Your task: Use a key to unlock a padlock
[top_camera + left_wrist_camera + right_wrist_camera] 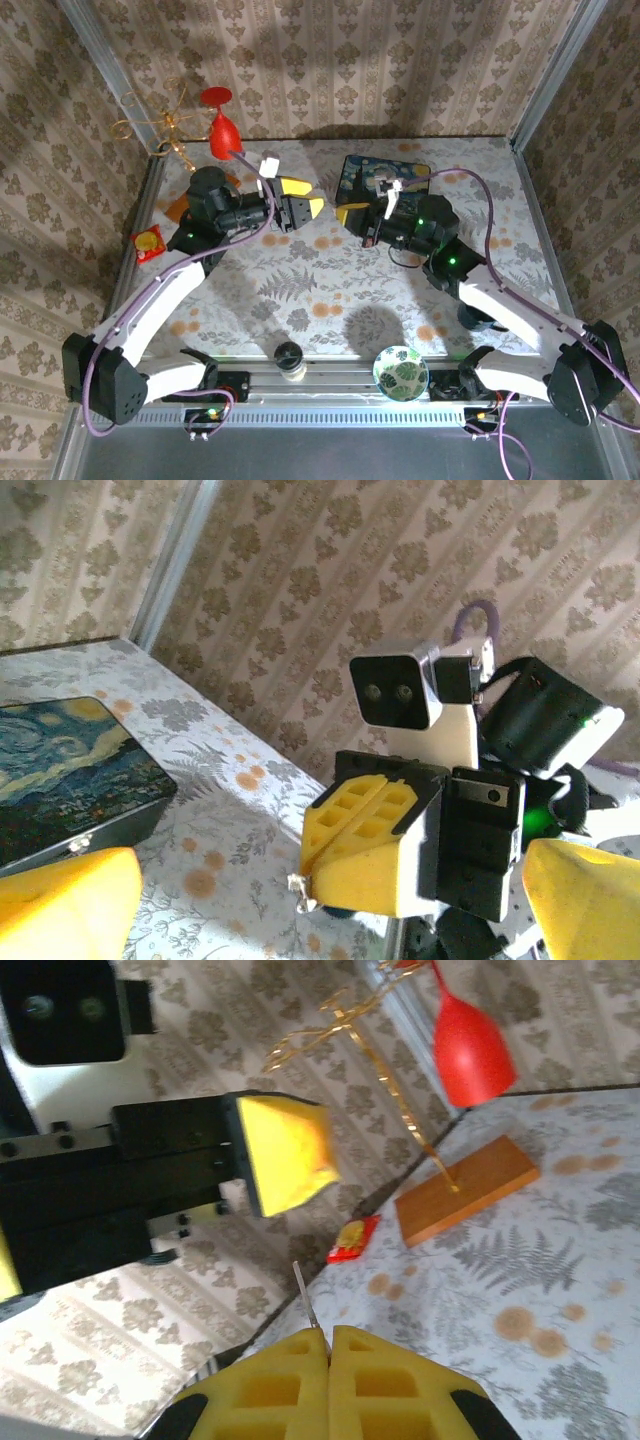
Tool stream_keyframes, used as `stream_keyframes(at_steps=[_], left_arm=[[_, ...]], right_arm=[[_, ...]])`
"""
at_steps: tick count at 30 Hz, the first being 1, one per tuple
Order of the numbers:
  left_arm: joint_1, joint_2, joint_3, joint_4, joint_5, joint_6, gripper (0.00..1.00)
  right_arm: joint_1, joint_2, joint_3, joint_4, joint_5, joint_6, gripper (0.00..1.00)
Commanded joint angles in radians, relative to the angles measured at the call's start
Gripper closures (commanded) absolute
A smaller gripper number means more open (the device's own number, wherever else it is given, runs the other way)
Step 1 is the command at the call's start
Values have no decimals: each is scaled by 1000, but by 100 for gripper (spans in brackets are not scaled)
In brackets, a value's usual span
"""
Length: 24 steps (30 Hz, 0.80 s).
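We see the left gripper [308, 197] released and spread wide, with nothing in it, above the flowered table [330, 290]. The right gripper [328, 1332] is clenched on the key [303, 1292], and the thin silvery end of it sticks out from the closed tip. The two grippers face each other, near the dark blue box [70, 770]

L grip [330, 880] wide | R grip [318, 872] pinching key [298, 886] | starry box [70, 770] right of centre
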<state>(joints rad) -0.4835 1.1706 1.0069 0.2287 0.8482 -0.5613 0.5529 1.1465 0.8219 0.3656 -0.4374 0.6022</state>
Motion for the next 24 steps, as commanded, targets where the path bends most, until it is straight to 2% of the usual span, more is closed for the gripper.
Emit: stream_keyframes(at_steps=[1, 5, 7, 12, 16, 20, 24], left_arm=[[-16, -26, -3, -93, -161, 94, 0], [-89, -9, -14, -159, -396, 198, 0], [-118, 19, -14, -177, -475, 224, 0], [-169, 133, -5, -161, -565, 238, 0], [-228, 250, 40, -169, -645, 282, 0], [-294, 386, 114, -201, -755, 346, 0], [-320, 518, 203, -271, -803, 341, 0]], right_arm=[[-28, -59, -15, -96, 134, 4, 100], [-85, -133, -44, -253, 272, 28, 100], [-127, -178, -68, -312, 310, 48, 100], [-234, -289, -136, -429, 356, 80, 100], [-309, -346, -185, -452, 313, 119, 100], [-334, -359, -184, -519, 317, 111, 100], [-339, -361, -166, -590, 345, 96, 100]])
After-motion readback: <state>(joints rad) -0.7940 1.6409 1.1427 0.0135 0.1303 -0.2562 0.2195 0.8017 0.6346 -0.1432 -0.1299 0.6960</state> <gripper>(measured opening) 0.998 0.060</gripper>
